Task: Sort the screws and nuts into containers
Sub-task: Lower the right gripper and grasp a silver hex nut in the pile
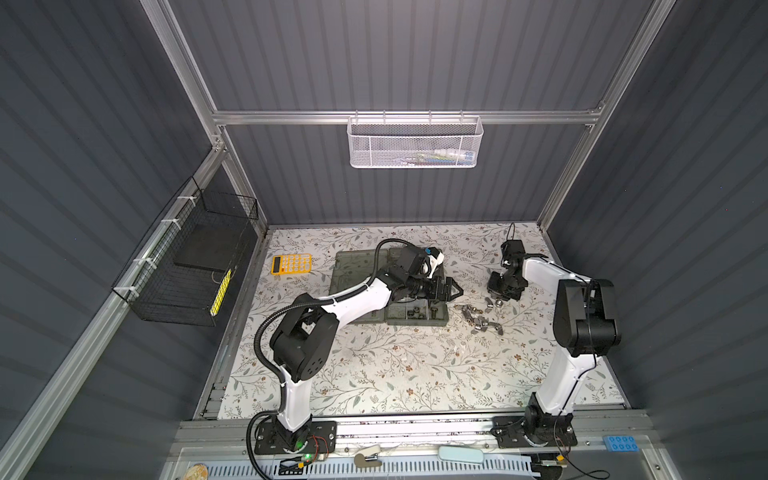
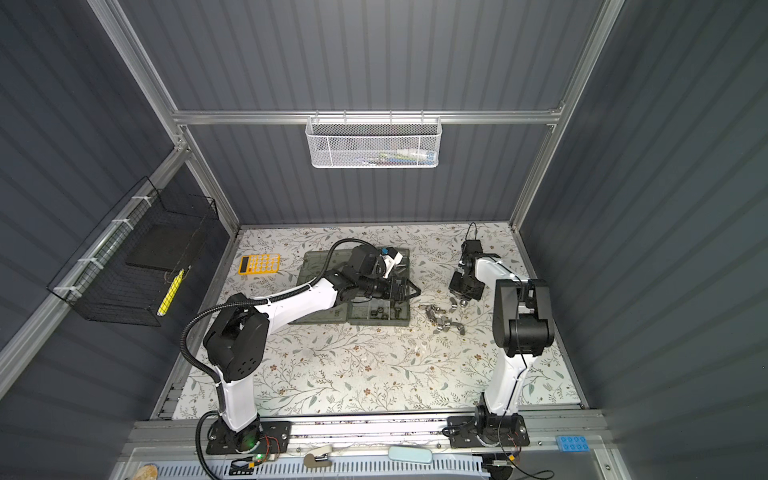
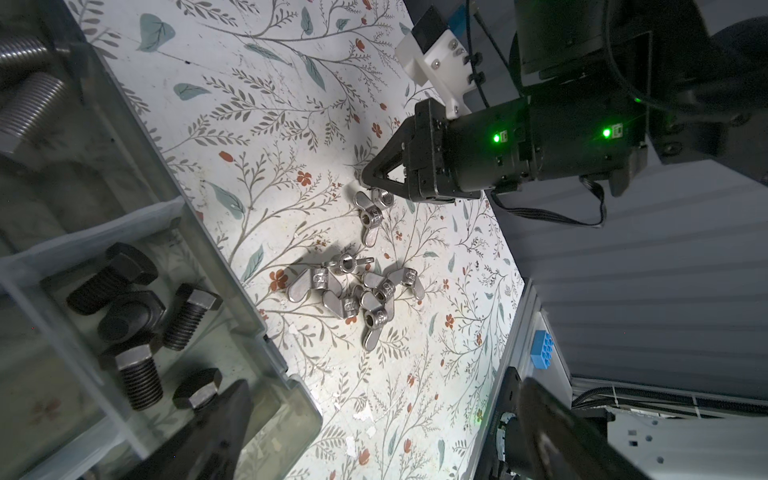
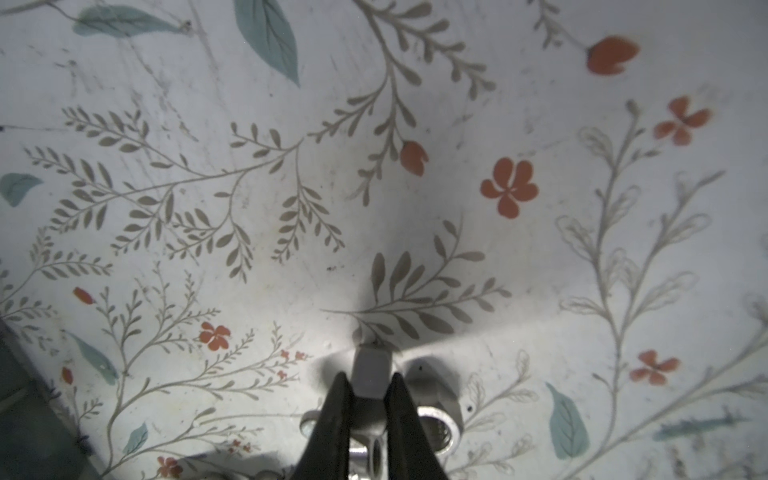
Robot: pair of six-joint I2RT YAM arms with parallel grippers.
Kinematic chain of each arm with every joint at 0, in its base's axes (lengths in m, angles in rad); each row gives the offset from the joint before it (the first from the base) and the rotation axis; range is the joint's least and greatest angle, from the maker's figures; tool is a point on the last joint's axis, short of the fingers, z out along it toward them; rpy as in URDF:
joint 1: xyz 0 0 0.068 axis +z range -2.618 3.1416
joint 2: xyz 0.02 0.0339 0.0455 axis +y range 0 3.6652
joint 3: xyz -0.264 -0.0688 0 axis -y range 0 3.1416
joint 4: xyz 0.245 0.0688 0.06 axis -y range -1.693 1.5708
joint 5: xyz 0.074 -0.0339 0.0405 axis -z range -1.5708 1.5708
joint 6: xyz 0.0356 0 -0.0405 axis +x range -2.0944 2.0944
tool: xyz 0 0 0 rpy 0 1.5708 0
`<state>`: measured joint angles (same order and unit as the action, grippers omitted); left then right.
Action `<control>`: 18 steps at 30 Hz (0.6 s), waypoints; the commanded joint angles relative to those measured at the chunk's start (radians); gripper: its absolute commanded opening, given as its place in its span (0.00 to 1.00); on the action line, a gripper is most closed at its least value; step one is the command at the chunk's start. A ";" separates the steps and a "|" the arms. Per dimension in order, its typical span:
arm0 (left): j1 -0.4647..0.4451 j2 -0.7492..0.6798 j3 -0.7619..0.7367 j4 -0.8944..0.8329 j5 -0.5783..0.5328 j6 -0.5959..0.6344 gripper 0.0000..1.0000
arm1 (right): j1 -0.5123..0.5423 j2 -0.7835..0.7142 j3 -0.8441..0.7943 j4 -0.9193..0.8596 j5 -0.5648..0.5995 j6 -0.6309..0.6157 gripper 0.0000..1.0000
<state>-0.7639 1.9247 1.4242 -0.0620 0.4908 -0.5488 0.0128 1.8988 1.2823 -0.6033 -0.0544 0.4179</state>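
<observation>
Silver nut (image 4: 371,374) pinched by right fingers (image 4: 338,415), heap of nuts (image 3: 353,291) beside; left fingers (image 3: 220,428) spread by containers (image 3: 232,282).

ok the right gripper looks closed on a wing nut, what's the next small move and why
Probably a short straight lift. The right gripper is shut on one wing of a silver wing nut down at the table, with a hex nut right beside it. Lifting clears that neighbour before carrying toward the organizer case.
</observation>
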 commanded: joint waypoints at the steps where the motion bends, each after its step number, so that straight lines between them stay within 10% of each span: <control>1: 0.011 -0.058 -0.041 -0.007 0.002 0.012 1.00 | -0.003 -0.073 -0.020 0.003 -0.042 0.013 0.07; 18: 0.079 -0.225 -0.190 0.023 0.003 -0.046 1.00 | 0.126 -0.274 -0.080 0.086 -0.195 0.080 0.05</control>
<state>-0.7013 1.7439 1.2694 -0.0525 0.4881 -0.5701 0.1074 1.6520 1.2110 -0.5526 -0.2012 0.4725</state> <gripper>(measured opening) 0.997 0.153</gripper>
